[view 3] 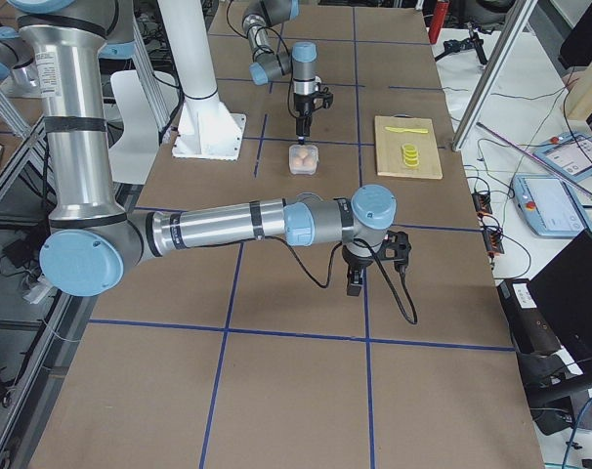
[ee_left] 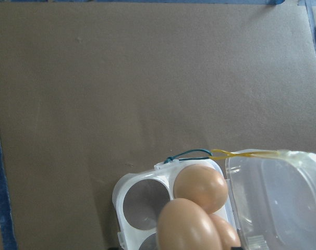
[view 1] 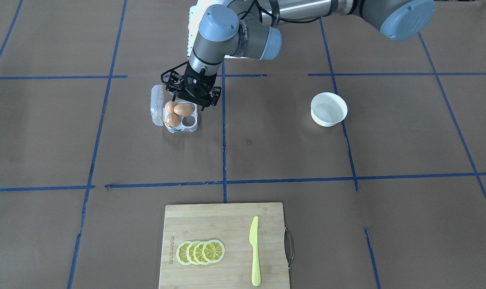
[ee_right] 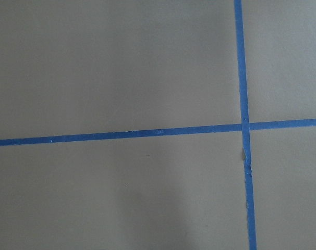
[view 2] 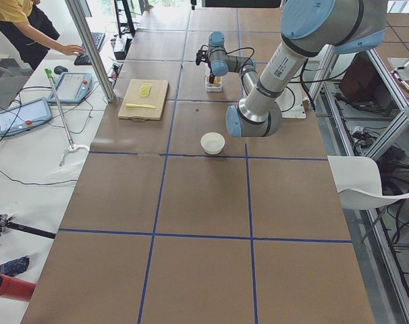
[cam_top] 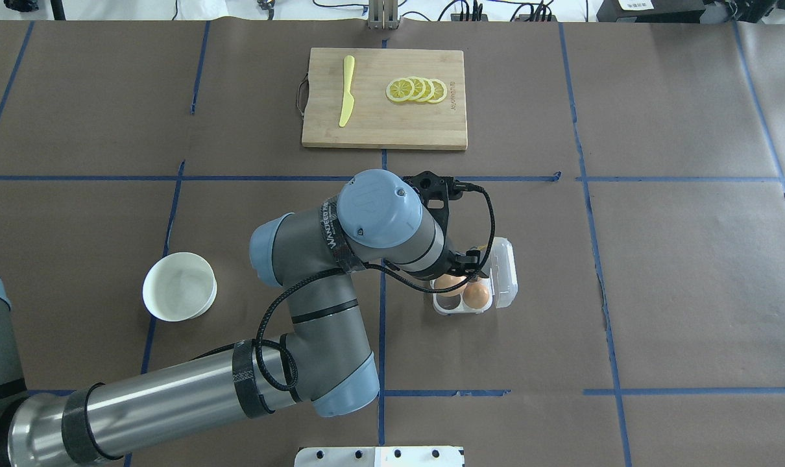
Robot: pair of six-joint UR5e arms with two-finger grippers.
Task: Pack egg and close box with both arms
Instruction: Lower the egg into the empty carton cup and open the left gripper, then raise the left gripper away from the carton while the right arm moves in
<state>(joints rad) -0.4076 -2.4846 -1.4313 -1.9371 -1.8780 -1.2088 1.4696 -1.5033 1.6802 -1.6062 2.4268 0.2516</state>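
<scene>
The clear egg box (view 1: 181, 127) lies open on the table, its lid (view 1: 156, 103) folded flat to one side. Two orange-brown eggs (view 1: 172, 113) sit in its cells. My left gripper (view 1: 188, 101) hangs right over the box, opening around a third egg (view 1: 184, 109) just above a cell. In the left wrist view this egg (ee_left: 189, 226) is close to the camera, above the box (ee_left: 128, 182), which has two empty cells. My right gripper (view 3: 355, 283) shows only in the exterior right view, well up over bare table, far from the box (view 3: 303, 158). I cannot tell whether it is open.
A white bowl (view 1: 328, 108) stands on the robot's left side of the table. A wooden cutting board (view 1: 211, 224) with lemon slices (view 1: 201, 252) and a yellow knife (view 1: 254, 251) lies at the far edge. Blue tape lines cross the brown table cover.
</scene>
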